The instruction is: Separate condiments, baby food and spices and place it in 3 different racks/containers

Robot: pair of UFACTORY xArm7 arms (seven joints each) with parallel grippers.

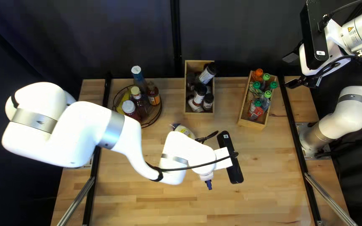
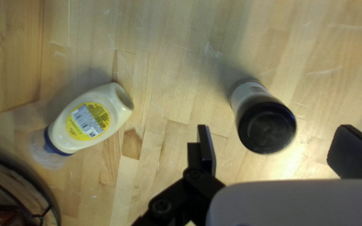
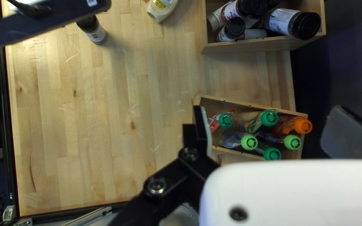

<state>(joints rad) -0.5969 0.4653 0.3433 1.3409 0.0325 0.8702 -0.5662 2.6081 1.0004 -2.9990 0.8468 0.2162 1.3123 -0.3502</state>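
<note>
- The bench (image 1: pixel 269 175) gives open wood around the standing jar, with room for the fingers on either side.
- The left arm (image 1: pixel 80 129) reaches over the middle and is the nearer one; the right arm (image 1: pixel 348 104) keeps out by its own edge.
- The round rack (image 2: pixel 5 178) holds bottled condiments, near the cap of the lying bottle.
- The black-capped jars fill a wooden box (image 3: pixel 239 46) at the far edge, likely this jar's home; free space inside looks tight.
- A slanted wooden box (image 1: pixel 252 123) carries the baby food pouches.
- The left gripper (image 2: pixel 279 150) has its fingers spread wide, touching nothing; the right gripper (image 3: pixel 275 130) is likewise spread and holds nothing.
- The mayonnaise squeeze bottle (image 2: pixel 91 119) lies on its side, outside the left gripper's fingers, between round rack and spice box; probably a later pick.
- The spice jar (image 2: pixel 267 125) stands upright, lid toward the left wrist camera, long axis vertical. It sits ahead of the left gripper, in line with its gap; the approach should run down that axis, centred, lest a fingertip knock the lid.
</note>
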